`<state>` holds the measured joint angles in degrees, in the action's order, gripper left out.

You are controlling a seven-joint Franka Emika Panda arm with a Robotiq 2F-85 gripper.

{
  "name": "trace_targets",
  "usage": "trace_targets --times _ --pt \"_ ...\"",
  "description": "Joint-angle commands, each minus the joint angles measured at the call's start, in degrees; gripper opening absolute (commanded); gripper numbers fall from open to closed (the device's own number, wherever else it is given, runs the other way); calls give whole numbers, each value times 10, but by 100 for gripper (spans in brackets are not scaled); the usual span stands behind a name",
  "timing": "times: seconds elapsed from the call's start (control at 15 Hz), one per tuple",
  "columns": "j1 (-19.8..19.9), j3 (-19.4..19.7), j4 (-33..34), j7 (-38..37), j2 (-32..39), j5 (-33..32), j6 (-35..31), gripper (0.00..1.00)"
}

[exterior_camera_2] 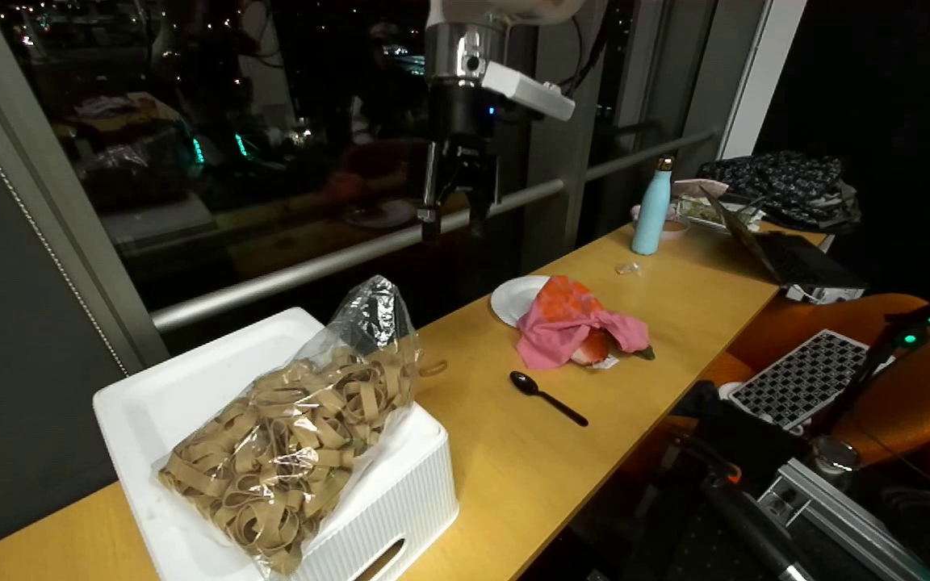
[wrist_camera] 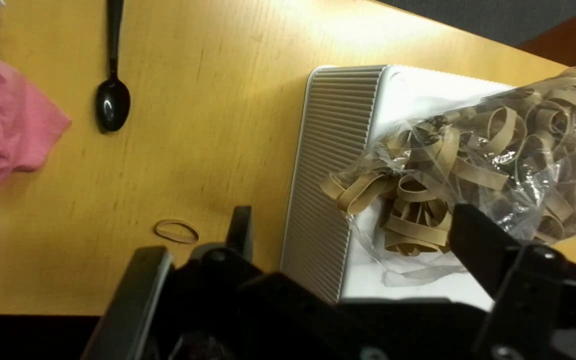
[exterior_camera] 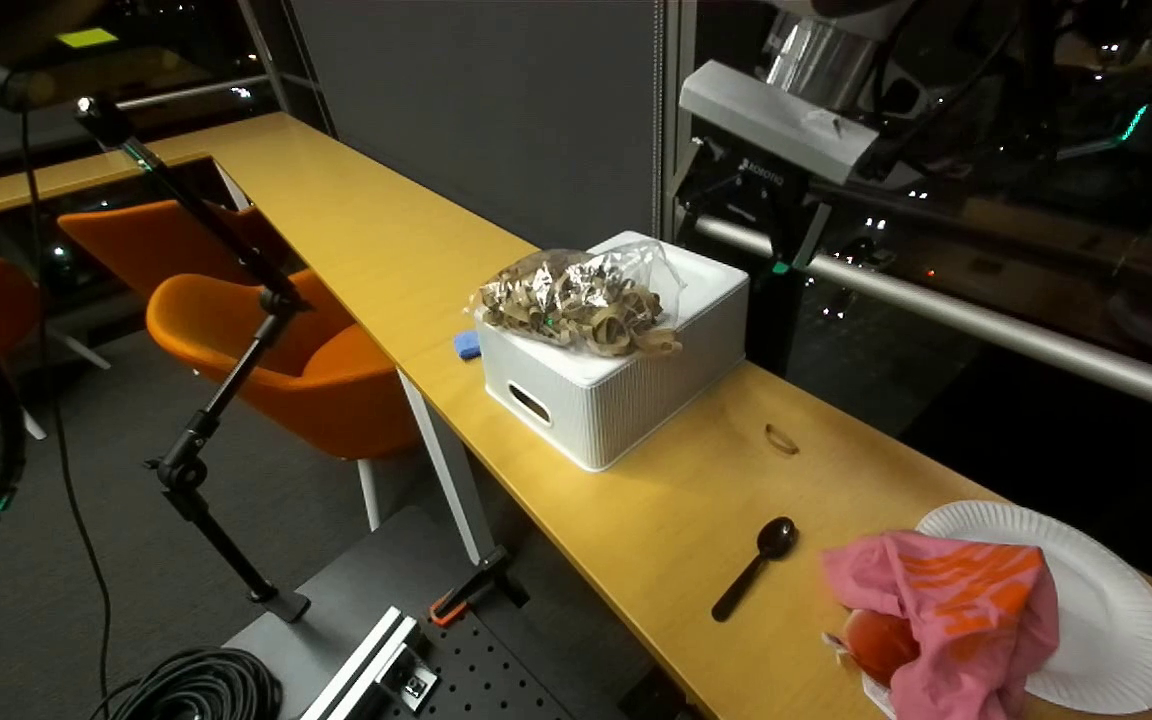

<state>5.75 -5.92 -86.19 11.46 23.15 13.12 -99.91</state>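
Observation:
My gripper is open and empty, in the air above the table. In the wrist view its fingers stand wide apart, over the edge of a white ribbed box. A clear plastic bag of tan rubber bands lies on the box top, with several bands poking out of its mouth. The bag shows in both exterior views. No contact with the gripper shows. A single tan rubber band lies on the table beside the box. A black spoon lies farther off.
A pink and orange cloth partly covers a white paper plate and a red round thing. A blue bottle and a laptop stand farther along. A metal rail runs along the window.

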Motion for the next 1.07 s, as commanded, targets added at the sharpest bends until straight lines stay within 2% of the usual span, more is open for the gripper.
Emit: trace_targets --times 0.0,0.4,1.0 --pt "-8 3 -45 24 -4 37 -45 100" --pt "-9 10 -79 22 14 42 -100 100" --pt "-28 -16 -71 41 78 43 -189 100"
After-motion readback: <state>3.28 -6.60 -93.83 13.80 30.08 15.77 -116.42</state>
